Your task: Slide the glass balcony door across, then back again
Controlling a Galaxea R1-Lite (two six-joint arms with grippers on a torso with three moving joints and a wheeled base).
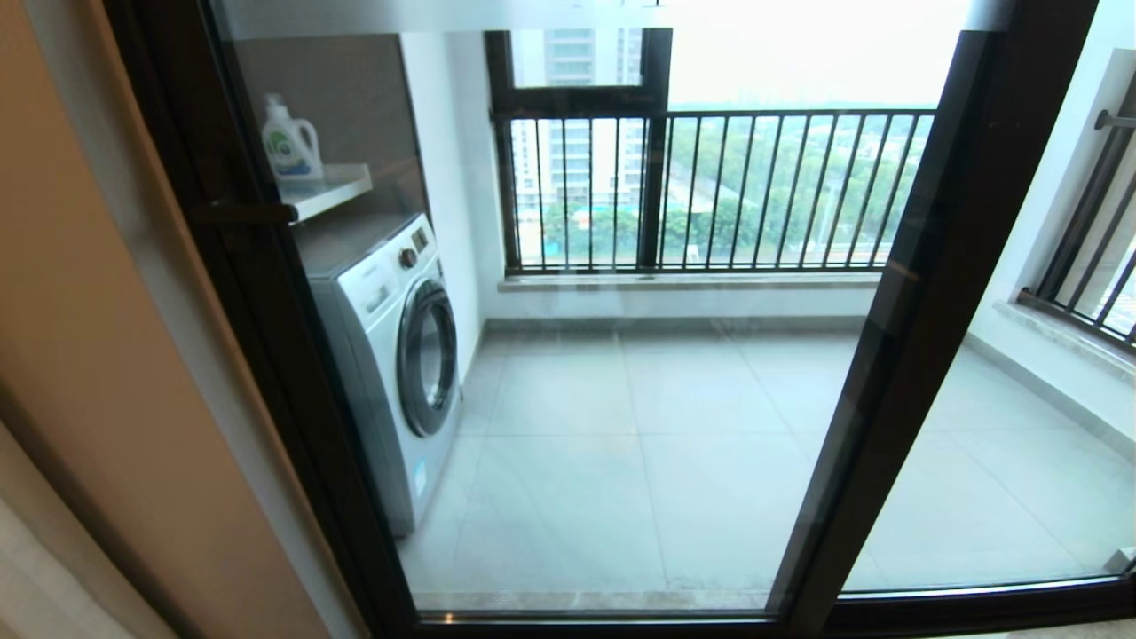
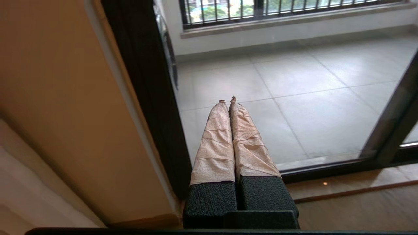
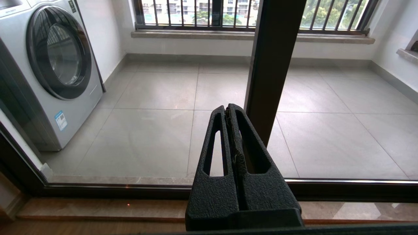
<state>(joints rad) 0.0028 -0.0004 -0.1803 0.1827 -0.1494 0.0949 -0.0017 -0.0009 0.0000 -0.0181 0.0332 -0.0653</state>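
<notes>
- Left claw [image 2: 227, 99] and right claw [image 3: 227, 109]: both pressed closed, empty, short of the glass.
- Door [image 1: 550, 426]: across the opening, left stile at the jamb; likely heavy, rigid, slippery, breakable.
- Handle [image 1: 241, 213]: best hold, not the pane.

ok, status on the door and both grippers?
Left gripper shut, empty, short of the glass. Right gripper shut, empty, near the middle stile. Door untouched, handle free. Nothing blocking.

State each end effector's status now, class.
Left end effector: closed, holding nothing.
Right end effector: closed, holding nothing.
</notes>
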